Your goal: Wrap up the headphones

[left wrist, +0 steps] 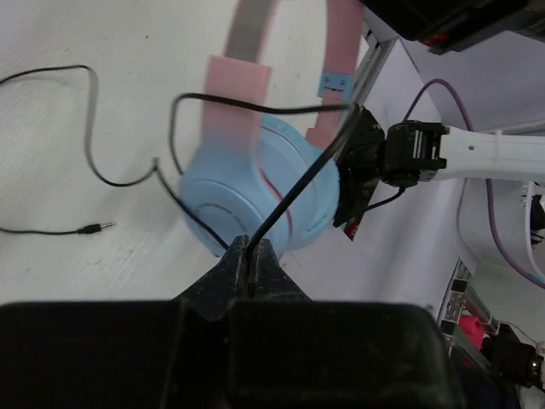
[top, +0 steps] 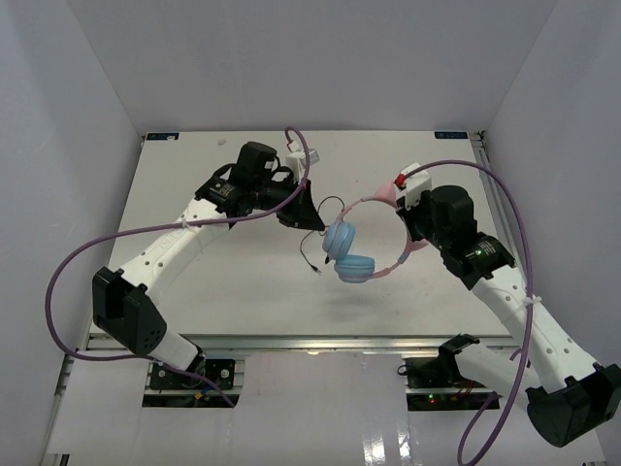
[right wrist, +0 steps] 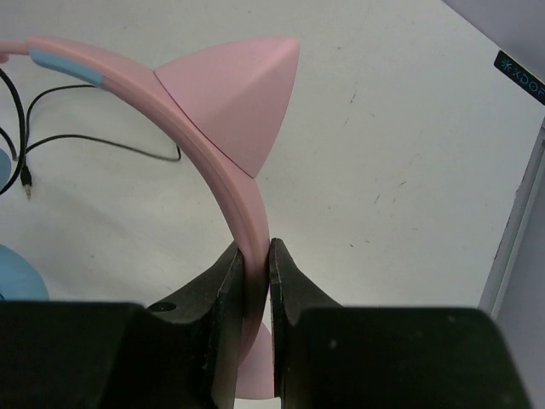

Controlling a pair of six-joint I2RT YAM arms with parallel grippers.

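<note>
We find the over-ear headphones (top: 354, 254) near the middle of the matte white worktop (top: 213, 282), between the two arms. The right claw (right wrist: 255, 256) is clenched on the smooth pink plastic headband (right wrist: 223, 175), its dark jaws pressed flat against either face of the band just below a pointed, triangular pink ear (right wrist: 238, 98). The left claw (left wrist: 249, 256) is clenched on the thin black cord (left wrist: 294, 187), which rises in a slack loop from the jaw tips and crosses in front of the round, glossy light-blue ear cups (left wrist: 247, 200). The rest of the cord lies in loose loops on the worktop and ends in a small metal plug (left wrist: 104, 227) lying flat. The cups hang clear of the worktop. Thick purple cables (top: 58, 282) arc from both arms.
</note>
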